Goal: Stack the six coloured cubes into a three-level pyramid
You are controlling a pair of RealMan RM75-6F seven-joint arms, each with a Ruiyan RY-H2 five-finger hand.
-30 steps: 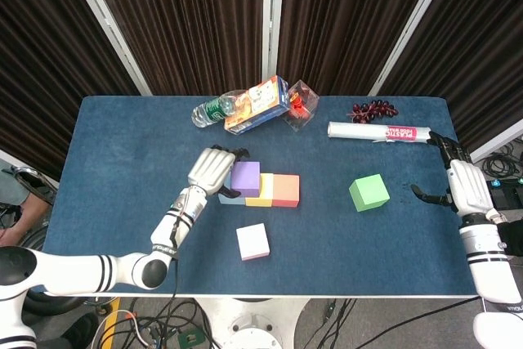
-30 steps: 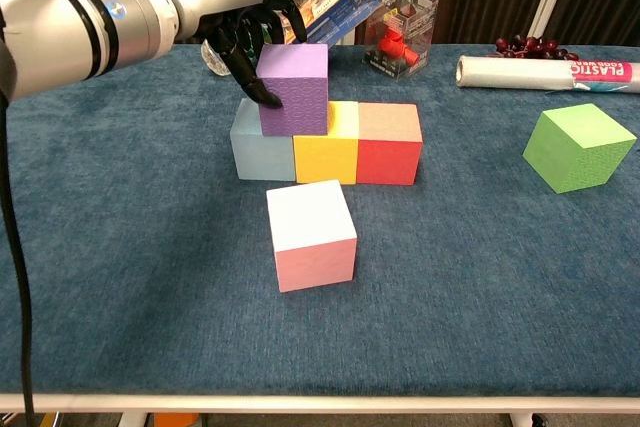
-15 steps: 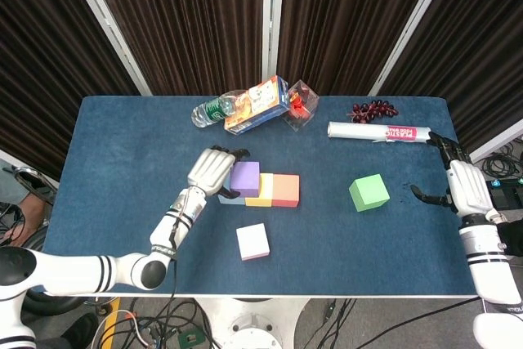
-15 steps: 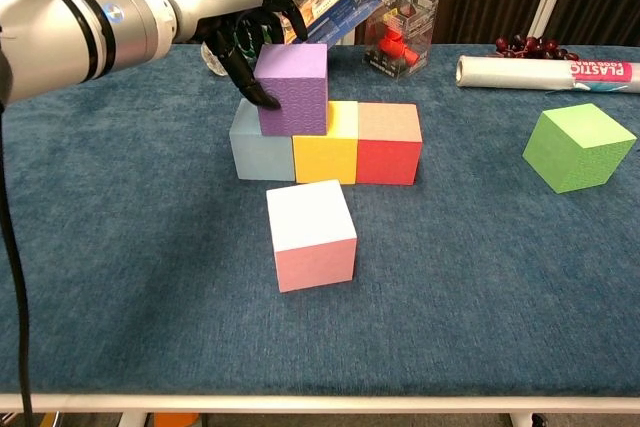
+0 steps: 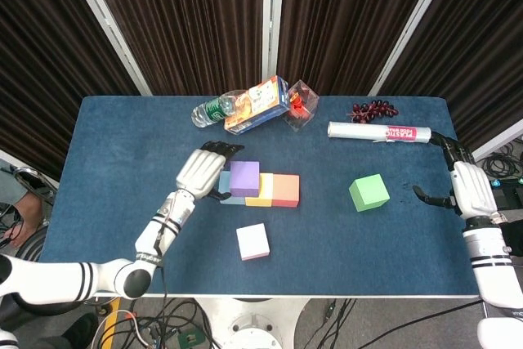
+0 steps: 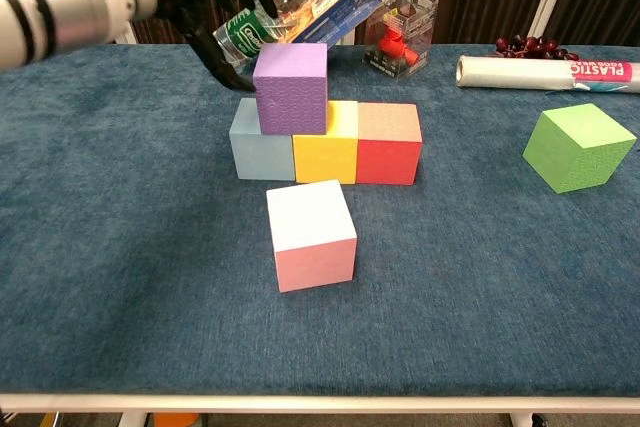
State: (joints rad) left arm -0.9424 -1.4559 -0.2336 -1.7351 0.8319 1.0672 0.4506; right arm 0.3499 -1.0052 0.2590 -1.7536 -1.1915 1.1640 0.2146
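A light blue cube (image 6: 262,144), a yellow cube (image 6: 327,155) and a red cube (image 6: 390,144) stand in a row mid-table. A purple cube (image 6: 291,87) sits on top, across the blue and yellow ones (image 5: 244,177). A pink cube (image 6: 311,234) stands alone in front (image 5: 252,241). A green cube (image 6: 579,147) lies tilted at the right (image 5: 368,193). My left hand (image 5: 202,171) hovers open just left of the purple cube (image 6: 215,7), clear of it. My right hand (image 5: 467,187) stays open near the table's right edge.
Along the back lie a plastic bottle (image 5: 214,109), a printed carton (image 5: 260,104), a clear box with a red toy (image 5: 301,105), a bunch of dark grapes (image 5: 373,109) and a white roll (image 5: 377,131). Blue cloth covers the table (image 5: 114,169).
My left hand has let go of the purple cube and drawn back to the left and up. The purple cube stays on the row. The right hand has barely moved.
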